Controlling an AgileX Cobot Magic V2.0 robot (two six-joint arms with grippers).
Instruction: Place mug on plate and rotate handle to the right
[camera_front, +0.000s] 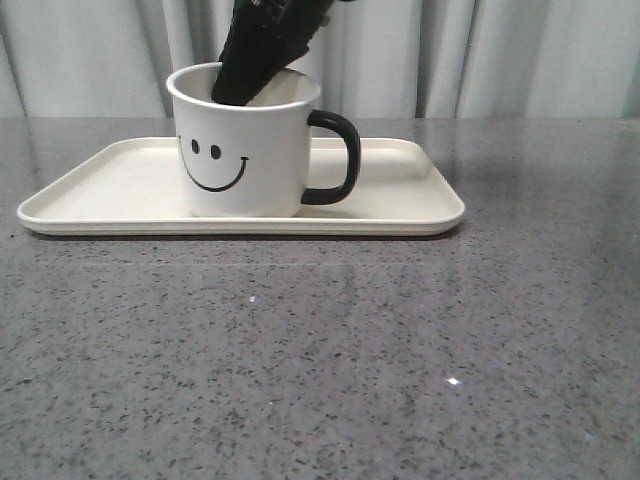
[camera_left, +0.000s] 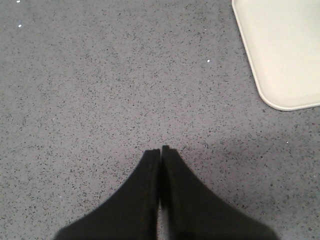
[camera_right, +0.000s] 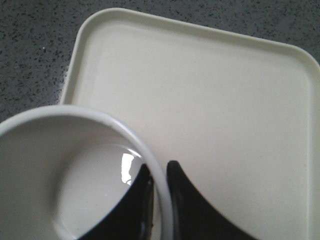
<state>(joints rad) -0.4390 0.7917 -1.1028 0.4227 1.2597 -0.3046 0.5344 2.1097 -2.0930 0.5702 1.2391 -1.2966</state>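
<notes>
The mug (camera_front: 244, 140) stands upright on the plate (camera_front: 400, 205), at about the plate's middle as the front view shows it, with its smiley face toward the camera. The handle (camera_front: 338, 157) sticks out from the mug's right side, over the bare right part of the plate.

The right gripper (camera_right: 160, 182) comes down onto the mug from above. In the right wrist view its 2 black fingers (camera_right: 187, 210) straddle the mug's white rim: 1 finger is inside the mug against the inner wall, the other outside against the outer wall, with only the thin wall between them. The gap is narrow, just the wall's thickness, so the gripper is clamped on the mug's rim. In the front view the same gripper (camera_front: 250, 75) shows as a dark tilted shape dipping into the mug's mouth at the side away from the handle.

The left gripper (camera_left: 160, 150) is off to the side of the plate, above the speckled grey table (camera_left: 100, 80). Its 2 fingers are pressed together tip to tip, with only a hairline seam between them, and nothing is held. A rounded corner of the plate (camera_left: 280, 60) lies near it, apart from the fingertips.
</notes>
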